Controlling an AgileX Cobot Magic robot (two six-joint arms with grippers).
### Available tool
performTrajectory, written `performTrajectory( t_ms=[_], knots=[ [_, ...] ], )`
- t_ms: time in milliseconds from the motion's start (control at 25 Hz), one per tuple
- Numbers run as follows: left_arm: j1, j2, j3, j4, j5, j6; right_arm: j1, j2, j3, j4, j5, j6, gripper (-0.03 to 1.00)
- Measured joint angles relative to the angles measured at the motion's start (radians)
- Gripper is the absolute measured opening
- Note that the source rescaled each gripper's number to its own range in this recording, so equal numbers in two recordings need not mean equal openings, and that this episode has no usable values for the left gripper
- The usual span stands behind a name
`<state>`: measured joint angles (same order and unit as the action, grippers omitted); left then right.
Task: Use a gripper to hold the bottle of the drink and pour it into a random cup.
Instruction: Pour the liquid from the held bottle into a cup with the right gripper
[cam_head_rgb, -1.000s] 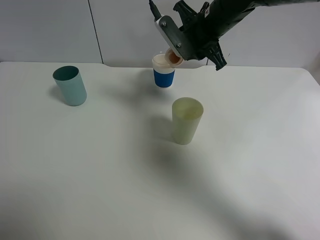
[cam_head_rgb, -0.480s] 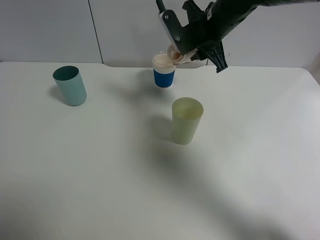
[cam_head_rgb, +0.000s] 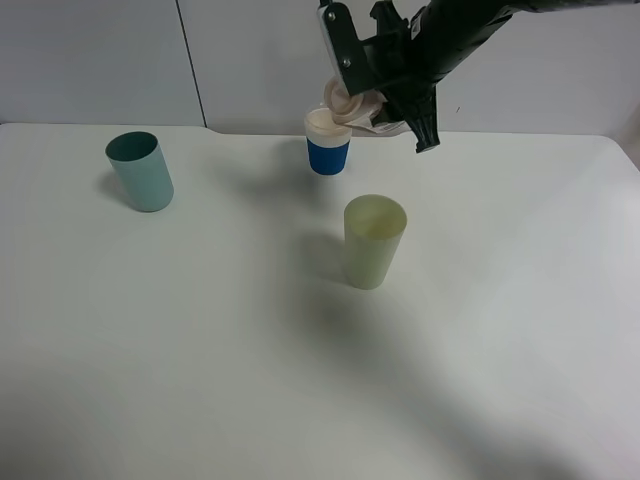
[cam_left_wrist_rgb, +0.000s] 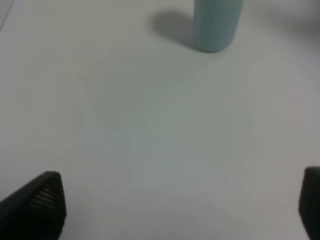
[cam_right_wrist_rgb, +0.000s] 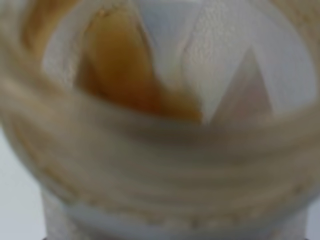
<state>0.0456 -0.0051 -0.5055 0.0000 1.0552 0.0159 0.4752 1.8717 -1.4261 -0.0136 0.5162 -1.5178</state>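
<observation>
At the back of the surface (cam_head_rgb: 200, 350), the right gripper (cam_head_rgb: 385, 85) pinches the bottle (cam_head_rgb: 345, 100), tipped with its mouth just above the blue-banded cup (cam_head_rgb: 327, 150), while the yellow-green cup (cam_head_rgb: 374, 245) stands apart mid-surface, and the left gripper (cam_left_wrist_rgb: 180, 195) hangs spread near the teal cup (cam_head_rgb: 142, 172).

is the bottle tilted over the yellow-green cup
No, the bottle in the right gripper is tilted with its mouth at the white cup with blue band, behind the yellow-green cup.
</observation>
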Motion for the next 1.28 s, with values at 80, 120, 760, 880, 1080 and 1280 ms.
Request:
performTrajectory(
  t_ms=[80, 120, 760, 880, 1080, 1280],
  knots=[
    [0.0, 0.0, 0.0, 0.0, 0.0, 0.0, 0.0, 0.0, 0.0, 0.05, 0.004, 0.0, 0.02],
    [0.0, 0.0, 0.0, 0.0, 0.0, 0.0, 0.0, 0.0, 0.0, 0.075, 0.004, 0.0, 0.02],
    [0.0, 0.0, 0.0, 0.0, 0.0, 0.0, -0.002, 0.0, 0.0, 0.385, 0.108, -0.359, 0.02],
    [0.0, 0.0, 0.0, 0.0, 0.0, 0.0, -0.002, 0.0, 0.0, 0.515, 0.108, -0.5, 0.02],
    [0.0, 0.0, 0.0, 0.0, 0.0, 0.0, -0.005, 0.0, 0.0, 0.641, 0.082, -0.661, 0.02],
    [0.0, 0.0, 0.0, 0.0, 0.0, 0.001, -0.027, 0.0, 0.0, 0.672, 0.062, -0.795, 0.02]
  ],
)
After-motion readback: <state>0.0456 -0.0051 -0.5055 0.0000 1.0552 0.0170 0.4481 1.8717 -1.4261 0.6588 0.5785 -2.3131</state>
